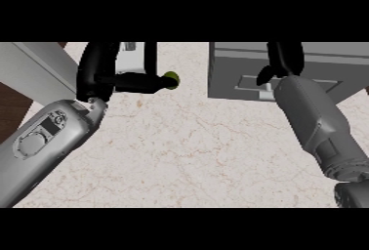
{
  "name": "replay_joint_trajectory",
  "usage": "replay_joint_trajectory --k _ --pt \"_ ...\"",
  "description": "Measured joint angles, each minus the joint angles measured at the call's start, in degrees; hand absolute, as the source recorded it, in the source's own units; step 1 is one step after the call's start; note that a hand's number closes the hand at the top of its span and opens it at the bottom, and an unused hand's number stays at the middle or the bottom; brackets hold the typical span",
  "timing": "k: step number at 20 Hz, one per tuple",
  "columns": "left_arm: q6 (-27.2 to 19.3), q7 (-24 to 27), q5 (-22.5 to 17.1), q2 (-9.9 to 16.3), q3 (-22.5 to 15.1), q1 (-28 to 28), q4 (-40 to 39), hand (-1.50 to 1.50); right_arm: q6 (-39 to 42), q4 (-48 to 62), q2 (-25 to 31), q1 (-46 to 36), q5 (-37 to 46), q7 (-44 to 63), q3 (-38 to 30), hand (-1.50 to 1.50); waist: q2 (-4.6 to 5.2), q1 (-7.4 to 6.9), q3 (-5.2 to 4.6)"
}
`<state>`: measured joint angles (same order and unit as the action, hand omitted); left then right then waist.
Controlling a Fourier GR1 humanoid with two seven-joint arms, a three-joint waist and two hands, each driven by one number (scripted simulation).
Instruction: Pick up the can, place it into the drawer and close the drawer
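Your left hand [108, 73] has its fingers curled around the can [170, 79] near the desk's [187, 146] far edge, only its yellow-green end showing. Your right hand [284, 61] rests at the grey drawer [238, 68]; its fingers I cannot tell. The can may slip while crossing if the hold is shallow.

The left robot hand [108, 73] hides most of the can [171, 78]; only a yellow-green end shows. The right robot hand [284, 58] is cut off at the top and covers part of the drawer [238, 73].
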<state>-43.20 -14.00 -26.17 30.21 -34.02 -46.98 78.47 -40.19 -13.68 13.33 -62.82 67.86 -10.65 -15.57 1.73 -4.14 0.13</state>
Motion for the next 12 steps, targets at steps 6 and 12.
replay_joint_trajectory --k 6,12 --pt "0.43 0.45 0.03 0.57 0.82 1.77 0.77 -1.50 2.67 -1.15 -1.27 -0.75 -7.36 -7.71 -6.26 -1.50 0.02 0.41 0.20" --pt "0.54 1.26 0.40 1.14 1.33 4.51 2.14 -1.50 6.90 -2.49 -3.86 -1.66 -16.13 -14.42 -13.35 -1.50 -0.19 0.79 0.27"
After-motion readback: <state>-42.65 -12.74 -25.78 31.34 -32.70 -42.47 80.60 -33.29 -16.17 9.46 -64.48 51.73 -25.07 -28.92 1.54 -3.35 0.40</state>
